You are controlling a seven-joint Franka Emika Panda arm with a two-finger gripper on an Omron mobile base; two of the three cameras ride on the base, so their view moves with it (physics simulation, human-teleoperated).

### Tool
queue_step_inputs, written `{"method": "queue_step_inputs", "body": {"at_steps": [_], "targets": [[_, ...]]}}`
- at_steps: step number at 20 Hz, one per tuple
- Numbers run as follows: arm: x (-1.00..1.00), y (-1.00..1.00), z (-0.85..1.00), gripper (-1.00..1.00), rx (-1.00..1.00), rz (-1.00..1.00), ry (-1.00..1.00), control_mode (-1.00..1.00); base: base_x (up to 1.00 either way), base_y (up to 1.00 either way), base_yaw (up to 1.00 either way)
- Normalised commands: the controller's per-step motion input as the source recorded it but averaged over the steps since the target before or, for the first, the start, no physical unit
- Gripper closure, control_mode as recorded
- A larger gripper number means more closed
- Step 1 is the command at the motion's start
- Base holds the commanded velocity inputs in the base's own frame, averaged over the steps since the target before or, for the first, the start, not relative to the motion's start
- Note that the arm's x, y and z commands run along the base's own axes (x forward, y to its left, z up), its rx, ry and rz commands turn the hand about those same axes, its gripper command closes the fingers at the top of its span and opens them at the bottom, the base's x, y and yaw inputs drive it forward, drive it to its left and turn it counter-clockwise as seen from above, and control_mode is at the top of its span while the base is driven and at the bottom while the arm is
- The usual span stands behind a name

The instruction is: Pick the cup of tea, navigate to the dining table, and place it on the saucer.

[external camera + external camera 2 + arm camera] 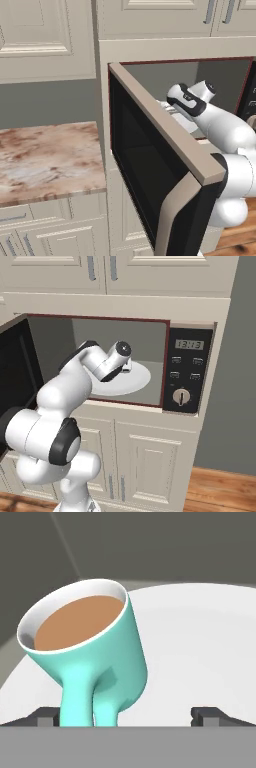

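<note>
Hand view shows the small teal-green mug of brown tea [87, 657] standing on the round white microwave turntable [200, 652] (handle toward the camera), between the spread-wide fingertips [207, 716] of the empty hand [127, 717], evidently lined up to close on it.

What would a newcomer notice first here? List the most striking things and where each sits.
The teal cup of tea, full of brown liquid, stands on the white turntable plate inside the microwave, close before the open gripper. The white arm reaches into the microwave's cavity, past its dark door swung wide open on the left. A marbled counter lies left of the door.
</note>
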Motion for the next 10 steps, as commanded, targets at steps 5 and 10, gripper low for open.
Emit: {"method": "queue_step_inputs", "body": {"at_steps": [5,10], "targets": [[0.00,0.00,0.00,-1.00,0.00,0.00,-0.02,-1.00,0.00,0.00,0.00],[0.00,0.07,0.00,1.00,0.00,0.00,-0.03,-1.00,0.00,0.00,0.00]]}}
